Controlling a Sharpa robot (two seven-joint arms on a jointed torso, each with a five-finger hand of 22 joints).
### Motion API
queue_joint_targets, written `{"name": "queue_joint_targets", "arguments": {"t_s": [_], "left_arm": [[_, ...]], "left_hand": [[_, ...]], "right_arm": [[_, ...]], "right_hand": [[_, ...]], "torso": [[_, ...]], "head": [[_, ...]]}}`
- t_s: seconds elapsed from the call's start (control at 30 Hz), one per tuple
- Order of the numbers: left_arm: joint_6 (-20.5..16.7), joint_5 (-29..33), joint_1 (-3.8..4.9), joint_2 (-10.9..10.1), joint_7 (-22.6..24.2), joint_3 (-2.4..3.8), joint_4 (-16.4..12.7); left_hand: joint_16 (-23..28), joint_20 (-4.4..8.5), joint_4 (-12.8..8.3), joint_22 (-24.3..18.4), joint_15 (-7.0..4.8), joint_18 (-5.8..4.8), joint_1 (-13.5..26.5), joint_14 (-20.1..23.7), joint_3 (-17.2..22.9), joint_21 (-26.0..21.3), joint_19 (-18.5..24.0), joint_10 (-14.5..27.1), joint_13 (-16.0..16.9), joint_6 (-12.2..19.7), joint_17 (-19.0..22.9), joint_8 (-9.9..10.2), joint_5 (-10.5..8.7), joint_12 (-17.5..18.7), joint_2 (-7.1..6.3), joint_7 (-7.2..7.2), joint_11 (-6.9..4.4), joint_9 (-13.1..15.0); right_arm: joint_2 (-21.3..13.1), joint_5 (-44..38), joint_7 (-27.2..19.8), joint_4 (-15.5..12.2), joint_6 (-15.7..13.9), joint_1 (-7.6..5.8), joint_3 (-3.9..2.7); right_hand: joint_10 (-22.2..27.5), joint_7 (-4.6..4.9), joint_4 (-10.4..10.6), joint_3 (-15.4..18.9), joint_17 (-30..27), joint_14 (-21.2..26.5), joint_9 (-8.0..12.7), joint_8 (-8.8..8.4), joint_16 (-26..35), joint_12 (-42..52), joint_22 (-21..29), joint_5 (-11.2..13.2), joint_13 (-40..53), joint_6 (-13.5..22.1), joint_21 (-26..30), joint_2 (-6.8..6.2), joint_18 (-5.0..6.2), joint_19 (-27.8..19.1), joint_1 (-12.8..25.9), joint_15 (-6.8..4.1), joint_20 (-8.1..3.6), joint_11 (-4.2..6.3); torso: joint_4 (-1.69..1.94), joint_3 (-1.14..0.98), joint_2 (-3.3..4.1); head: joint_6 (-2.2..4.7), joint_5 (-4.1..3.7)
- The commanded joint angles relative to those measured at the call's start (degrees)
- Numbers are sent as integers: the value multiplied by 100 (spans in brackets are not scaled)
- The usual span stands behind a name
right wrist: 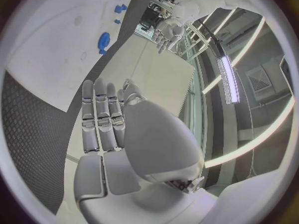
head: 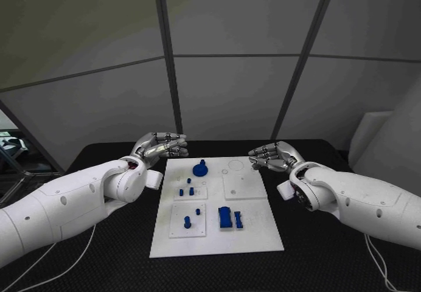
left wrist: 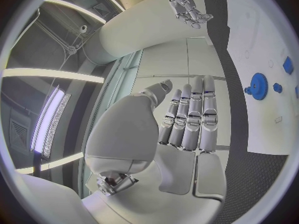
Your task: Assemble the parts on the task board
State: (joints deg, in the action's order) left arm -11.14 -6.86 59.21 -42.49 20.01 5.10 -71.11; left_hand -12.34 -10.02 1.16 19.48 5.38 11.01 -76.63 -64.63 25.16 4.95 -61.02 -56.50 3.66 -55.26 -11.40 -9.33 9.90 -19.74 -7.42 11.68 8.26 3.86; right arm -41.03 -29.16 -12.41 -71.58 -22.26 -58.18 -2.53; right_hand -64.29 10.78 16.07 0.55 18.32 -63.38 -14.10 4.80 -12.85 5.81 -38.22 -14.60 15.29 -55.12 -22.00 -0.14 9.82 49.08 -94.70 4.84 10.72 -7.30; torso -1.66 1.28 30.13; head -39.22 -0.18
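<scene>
Fingers (left wrist: 190, 117) of the left hand (head: 159, 146): extended side by side, nothing held; hand raised off the table beside the far-left corner of the task board (head: 254, 234). Fingers (right wrist: 99, 117) of the right hand (head: 274, 156): likewise extended, nothing held (head view shows them lightly curled); hand beside the board's far-right corner, not touching it.

Task board: white plate, centre of the black table (head: 316, 267), carrying three raised square panels.
- Round blue gear (head: 200, 169): far part of board, left of middle.
- Far-left panel (head: 190, 187): small blue pegs (head: 187, 190) standing in it.
- Near-left panel (head: 187, 220): two blue pegs (head: 188, 223).
- Blue block pieces (head: 230, 218): right of near-left panel.
- Far-right panel (head: 244, 185): white, no parts.
</scene>
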Motion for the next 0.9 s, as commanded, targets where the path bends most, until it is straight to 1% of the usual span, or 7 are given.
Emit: {"name": "queue_joint_targets", "arguments": {"t_s": [0.03,0.27,0.3,0.43,0.47,0.87,0.9], "left_arm": [[-183,724,4,52,471,6,121],[-472,970,1,226,791,9,403],[-202,606,-11,180,364,2,341],[-319,609,-7,165,388,-17,257],[-407,611,-4,153,405,-32,193],[-2127,656,55,-69,746,-316,-1042],[-2285,660,61,-89,778,-343,-1156]], "left_hand": [[326,-154,177,-208,146,-215,173,390,-156,-147,467,156,-5,106,119,49,-22,127,-67,-9,59,-8],[855,-507,353,-674,363,-113,73,911,-477,-134,1426,285,-12,235,398,170,-20,484,30,-86,194,-11],[1234,-32,-116,-1030,88,-327,2364,2544,-1066,-495,2777,1874,-366,1795,601,374,-297,907,204,-402,-127,-386],[1234,77,-116,-1155,18,-421,2974,3025,-1247,-495,3202,2331,-366,2252,677,456,-387,1049,298,-497,-196,-386],[1234,124,-116,-1198,-11,-608,3222,3208,-1316,-495,3356,2507,-366,2425,703,482,-419,1096,321,-533,-230,-386],[1234,475,-116,-1495,-538,-616,4982,4500,-1791,-495,4444,3750,-366,3653,1140,933,-990,1445,742,-1168,-826,-386],[1234,490,-116,-1507,-538,-1101,5054,4553,-1811,-495,4489,3803,-366,3705,1140,933,-990,1458,742,-1168,-826,-386]], "right_arm": [[197,1137,-767,370,422,-13,-30],[509,1357,-974,877,642,-14,-62],[455,922,-577,809,315,-4,-58],[419,1010,-628,692,205,-13,-44],[391,1077,-667,603,121,-19,-34],[-119,2316,-1389,-1041,-1433,-140,159],[-159,2414,-1446,-1171,-1555,-149,175]], "right_hand": [[-65,18,-14,-108,-289,-51,156,-108,345,-148,309,8,-435,-79,328,-54,67,90,111,46,98,-51],[38,39,-172,-227,-894,54,517,-121,918,-212,1029,72,-1135,-39,1053,-122,63,283,395,195,238,-130],[1939,-316,-584,-55,-1135,1932,760,-480,1285,-581,1819,475,-1529,1614,1352,14,-296,-1301,3087,-31,-153,139],[2464,-388,-713,-55,-1241,2442,851,-480,1285,-581,2081,596,-1529,2068,1479,14,-295,-1696,3846,-64,-257,197],[2673,-423,-758,-55,-1273,2646,881,-480,1285,-581,2172,641,-1529,2249,1517,14,-303,-1864,4140,-484,-301,225],[4124,-677,-1088,-55,-1832,4075,1410,-480,1285,-581,2810,960,-1529,3512,1780,14,-518,-3041,6198,-484,-600,730],[4216,-1078,-1110,-55,-1832,4167,1410,-480,1285,-581,2852,977,-1529,3594,2200,14,-518,-3118,6332,-484,-619,730]], "torso": [[-19,5,-12],[-31,-18,7],[-16,0,-4],[22,-27,19],[51,-47,36],[166,-128,105],[166,-128,105]], "head": [[111,-43],[246,-42],[202,-44],[260,-31],[305,-21],[484,18],[484,18]]}}
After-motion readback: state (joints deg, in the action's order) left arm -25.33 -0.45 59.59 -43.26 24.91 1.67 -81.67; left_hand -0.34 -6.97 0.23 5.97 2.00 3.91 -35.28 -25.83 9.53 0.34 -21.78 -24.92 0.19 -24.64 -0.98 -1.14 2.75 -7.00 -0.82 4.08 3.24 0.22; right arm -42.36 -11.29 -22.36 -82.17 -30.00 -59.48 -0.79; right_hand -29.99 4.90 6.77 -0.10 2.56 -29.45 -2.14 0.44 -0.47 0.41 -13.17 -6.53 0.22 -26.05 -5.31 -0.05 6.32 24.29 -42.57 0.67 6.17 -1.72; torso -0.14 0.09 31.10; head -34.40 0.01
